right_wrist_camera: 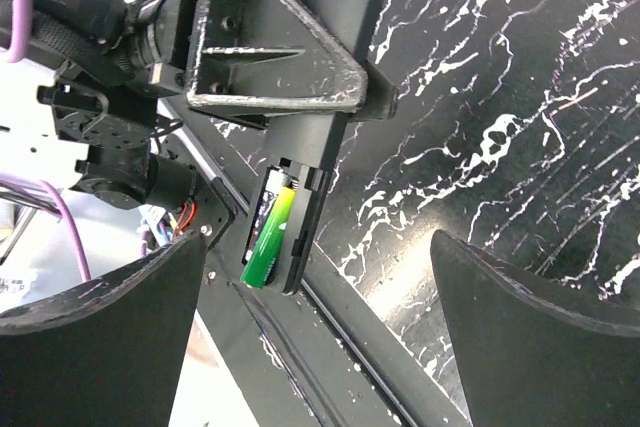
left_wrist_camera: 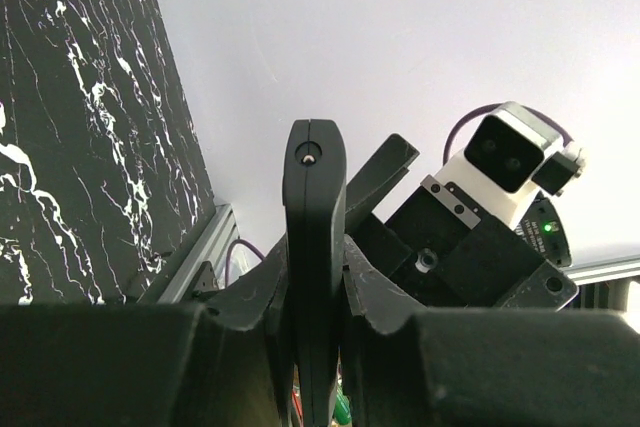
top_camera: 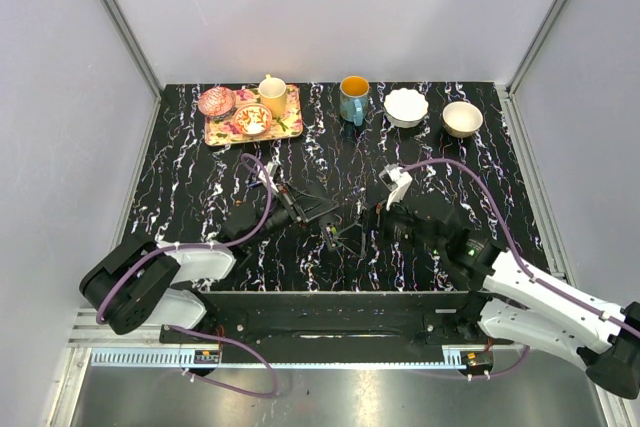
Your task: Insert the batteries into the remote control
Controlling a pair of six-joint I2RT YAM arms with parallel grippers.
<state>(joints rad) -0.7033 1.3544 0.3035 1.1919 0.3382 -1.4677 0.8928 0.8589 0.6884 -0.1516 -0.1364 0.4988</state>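
Green battery sits in the remote, clamped by the left claw; right claw stands wide open.

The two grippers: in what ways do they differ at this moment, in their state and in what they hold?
The left gripper is shut on the remote control; the right gripper is open. The left gripper's jaws clamp the remote control; the right gripper's jaws hold nothing and face the green battery in its compartment. Both grippers are black.
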